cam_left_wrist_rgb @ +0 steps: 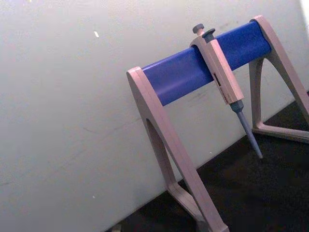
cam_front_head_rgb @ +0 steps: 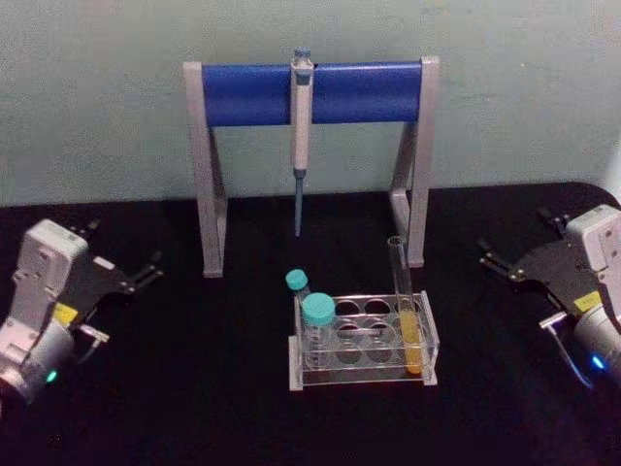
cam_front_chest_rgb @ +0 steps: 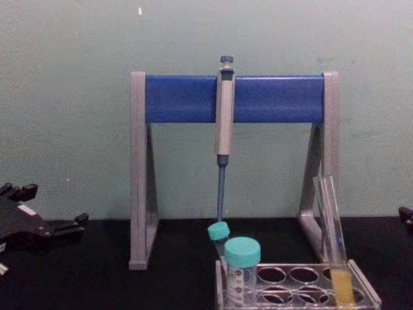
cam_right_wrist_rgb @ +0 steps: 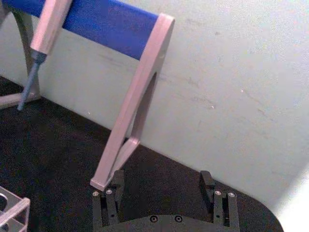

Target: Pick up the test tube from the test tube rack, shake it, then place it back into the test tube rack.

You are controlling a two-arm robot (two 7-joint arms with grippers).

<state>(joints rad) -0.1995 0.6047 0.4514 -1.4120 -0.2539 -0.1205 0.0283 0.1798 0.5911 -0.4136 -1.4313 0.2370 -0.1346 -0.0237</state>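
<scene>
We find the tube (cam_front_head_rgb: pixel 405 301) at the right end of the rack (cam_front_head_rgb: pixel 354 374), lower centre of the head view, leaning slightly back, with yellow liquid in its lower part. Nothing touches it. The left gripper (cam_front_head_rgb: pixel 126 245) sits at the left edge and the right gripper (cam_front_head_rgb: pixel 516 238) at the right edge, both low over the surface with jaws apart and well clear of the rack.

The right gripper is just starting to move. We would send the right gripper, since it faces the tube's side. We would close on bare glass above the liquid and lift along the tube's lean, clear of the stand (cam_front_head_rgb: pixel 417 165) leg behind. The tube is capless, so we would shake it gently and keep it upright.
</scene>
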